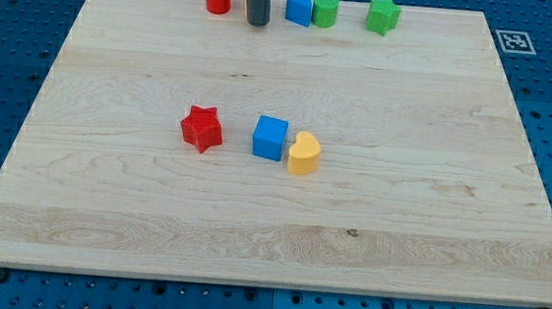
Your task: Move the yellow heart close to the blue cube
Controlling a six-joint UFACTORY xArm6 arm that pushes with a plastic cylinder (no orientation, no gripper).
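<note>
The wooden board (pixel 399 223) carries 8 blocks: 5 along the view's top, 3 near its centre.

My rod (pixel 258 0) was a plain, dark grey cylinder, smooth and unmarked, ending bluntly at my tip (pixel 257 23).
</note>
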